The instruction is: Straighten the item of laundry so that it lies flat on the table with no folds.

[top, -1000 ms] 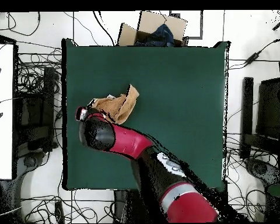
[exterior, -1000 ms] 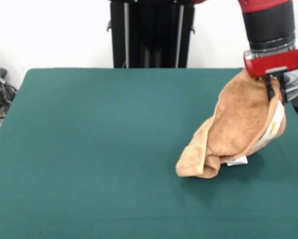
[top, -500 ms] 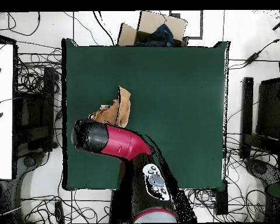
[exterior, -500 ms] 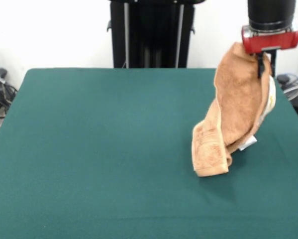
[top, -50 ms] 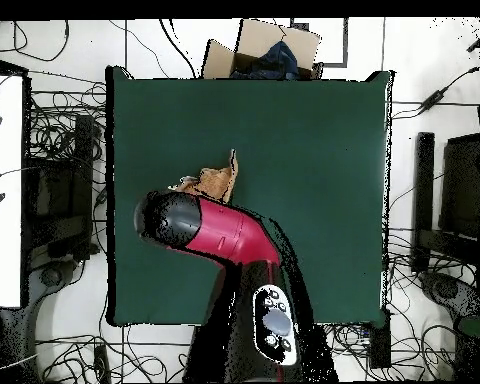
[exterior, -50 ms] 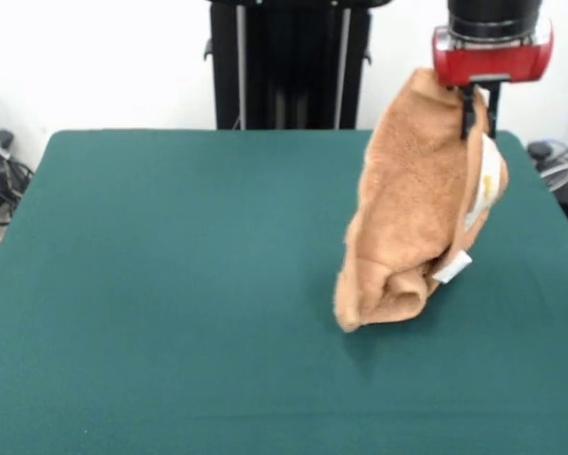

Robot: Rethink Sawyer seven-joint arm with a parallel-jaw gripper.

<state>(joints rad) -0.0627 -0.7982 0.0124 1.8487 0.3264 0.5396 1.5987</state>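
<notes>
Tan-orange terry towel (exterior, -50 ms: 418, 204) hangs bunched and folded from the gripper (exterior, -50 ms: 477, 106), which is clenched on the towel's upper edge. The lower end of the towel, a rolled fold, sits at or just above the green table (exterior, -50 ms: 170, 284); contact cannot be confirmed. A white label (exterior, -50 ms: 451, 268) sticks out at the towel's lower right side. In the front view the towel is over the right half of the table. In the overhead view the red arm (top, -50 ms: 219, 232) covers most of the towel (top, -50 ms: 218, 182)

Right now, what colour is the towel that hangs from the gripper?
Tan-orange, with a white label near its lower edge. The towel shows best in the front view.
</notes>
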